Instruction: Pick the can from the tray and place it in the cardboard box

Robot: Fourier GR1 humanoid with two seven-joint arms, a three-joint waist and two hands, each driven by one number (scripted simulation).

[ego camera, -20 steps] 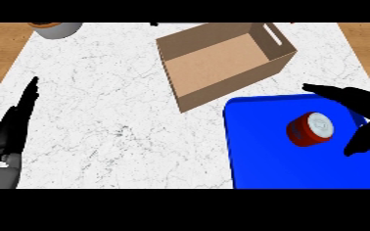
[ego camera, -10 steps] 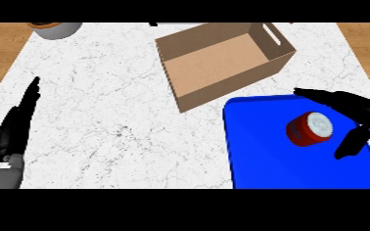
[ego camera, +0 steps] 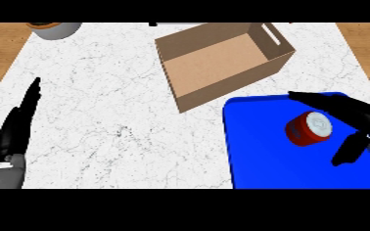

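1. The short red can with a pale silver lid (ego camera: 309,129) stands on the flat bright blue tray (ego camera: 267,151), in the tray's right part. It seems to lean a little to one side, though from this steep angle I cannot be sure.

2. My right hand (ego camera: 345,108) comes in from the right edge and brackets the can. My black fingers (ego camera: 318,99) stretch out just above it, along the tray's far edge, and my thumb (ego camera: 348,150) hangs down just to its right.

3. That hand is spread wide, with the can sitting in the gap between fingers and thumb. I see no part of the hand closed round the can, and I cannot tell for certain whether any part touches it.

4. The open brown cardboard box (ego camera: 220,61) sits on the white marbled counter top (ego camera: 108,107), up and to the left of the tray. Its near corner lies close to the tray's far left corner. A slot handle is cut in its right wall, and its inside shows only the bare floor.

5. My left hand (ego camera: 16,129) rests at the left edge of the counter, well apart from tray and box. Its fingers are straight and point up the view, holding nothing.

6. A grey round pot with a brown rim (ego camera: 54,28) stands at the far left corner of the counter, partly cut off.
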